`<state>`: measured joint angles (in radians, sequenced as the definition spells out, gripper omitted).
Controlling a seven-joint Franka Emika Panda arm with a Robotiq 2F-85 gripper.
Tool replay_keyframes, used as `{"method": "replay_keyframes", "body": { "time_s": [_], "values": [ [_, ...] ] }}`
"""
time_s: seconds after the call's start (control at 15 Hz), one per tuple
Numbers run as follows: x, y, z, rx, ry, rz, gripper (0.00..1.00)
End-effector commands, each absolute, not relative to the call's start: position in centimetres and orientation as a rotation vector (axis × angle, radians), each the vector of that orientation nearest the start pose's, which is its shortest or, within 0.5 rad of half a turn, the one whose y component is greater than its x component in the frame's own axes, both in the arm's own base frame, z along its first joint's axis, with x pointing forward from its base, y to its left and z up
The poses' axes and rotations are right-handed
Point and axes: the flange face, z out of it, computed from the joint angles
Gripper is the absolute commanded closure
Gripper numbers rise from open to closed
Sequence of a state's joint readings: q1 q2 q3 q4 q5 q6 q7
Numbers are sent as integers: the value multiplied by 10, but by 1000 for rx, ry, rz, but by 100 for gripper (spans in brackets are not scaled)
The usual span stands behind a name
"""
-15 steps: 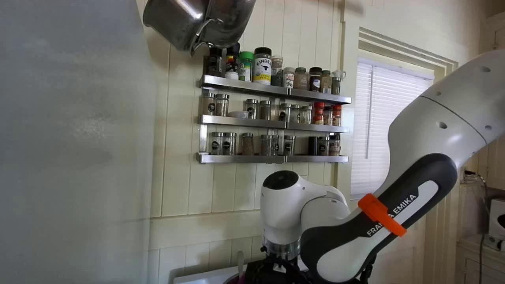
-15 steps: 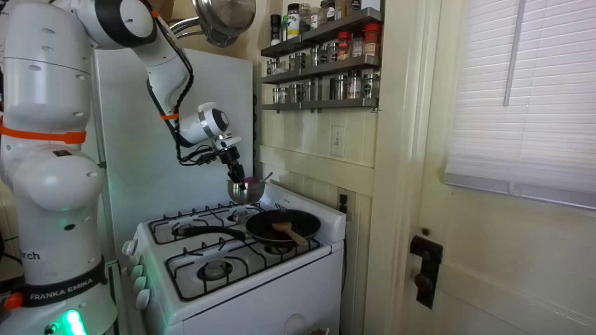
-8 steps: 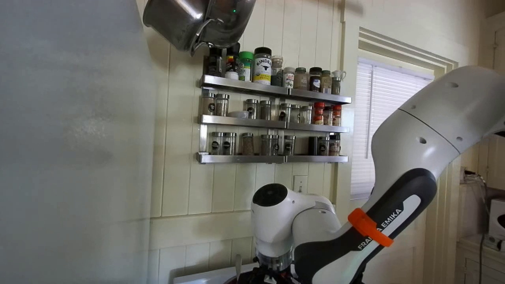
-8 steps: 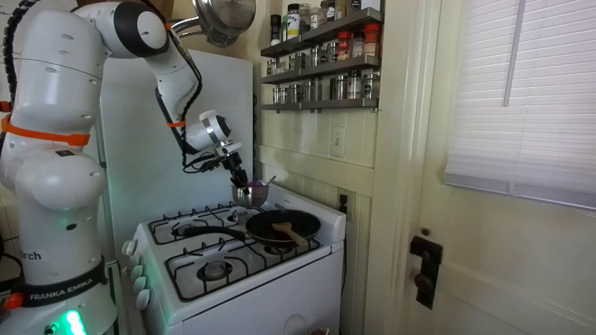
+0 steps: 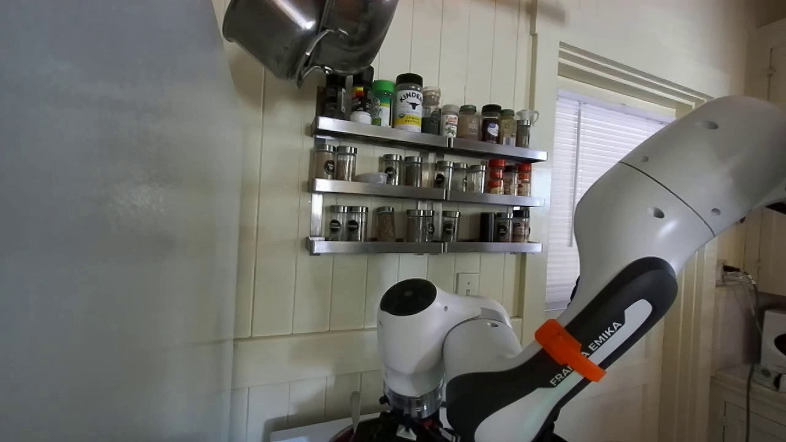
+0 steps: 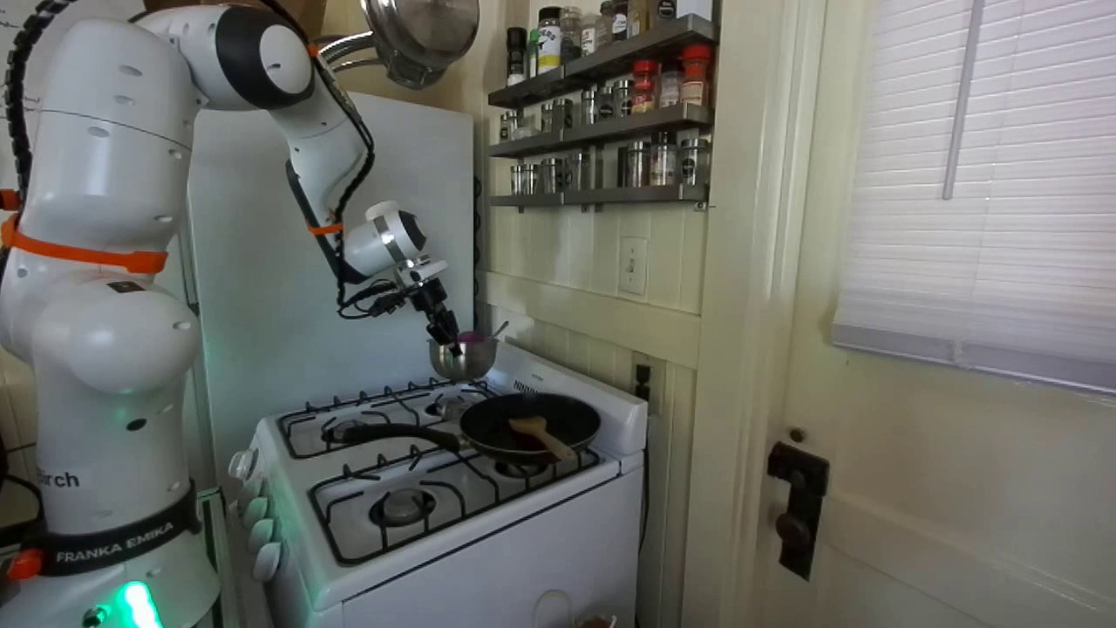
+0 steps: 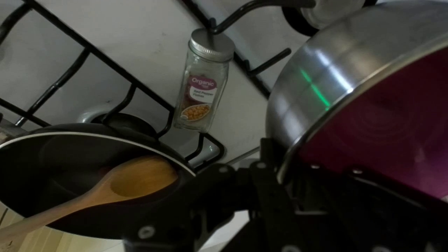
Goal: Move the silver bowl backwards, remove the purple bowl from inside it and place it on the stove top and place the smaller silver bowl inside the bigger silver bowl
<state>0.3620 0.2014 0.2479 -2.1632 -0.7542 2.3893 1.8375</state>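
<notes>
In the wrist view my gripper [image 7: 284, 164] is shut on the rim of the silver bowl [image 7: 311, 87], one finger outside the wall, the other inside and dark. The purple bowl [image 7: 381, 115] is nested within it. An exterior view has the silver bowl [image 6: 475, 360] held over the rear of the stove top [image 6: 292, 481], with the purple bowl [image 6: 472, 337] just showing above the rim. A utensil handle [image 6: 500, 329] sticks out of it. My gripper [image 6: 454, 347] reaches down at the bowl's near side. The smaller silver bowl is out of view or hidden.
A black frying pan [image 6: 571, 417] with a wooden spoon [image 6: 540, 436] sits on the burners beside the bowl. A glass spice jar [image 7: 201, 87] lies between the grates [image 7: 108, 63]. The fridge [image 6: 401, 157], back wall and spice shelves [image 6: 602, 194] bound the space.
The bowl, in my grip throughout, first dips down and to the right in an exterior view, then comes back up and left. My gripper stays shut.
</notes>
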Motion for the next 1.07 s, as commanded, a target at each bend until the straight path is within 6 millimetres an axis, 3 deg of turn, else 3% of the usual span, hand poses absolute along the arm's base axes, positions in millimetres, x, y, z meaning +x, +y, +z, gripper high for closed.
{"method": "replay_keyframes", "body": {
  "time_s": [0.0, 0.53, 1.0],
  "values": [
    [467, 323, 308, -2960, 1060, -780, 98],
    [443, 339, 308, -2778, 1092, -843, 98],
    [419, 334, 286, -2736, 1237, -775, 98]
  ]
}}
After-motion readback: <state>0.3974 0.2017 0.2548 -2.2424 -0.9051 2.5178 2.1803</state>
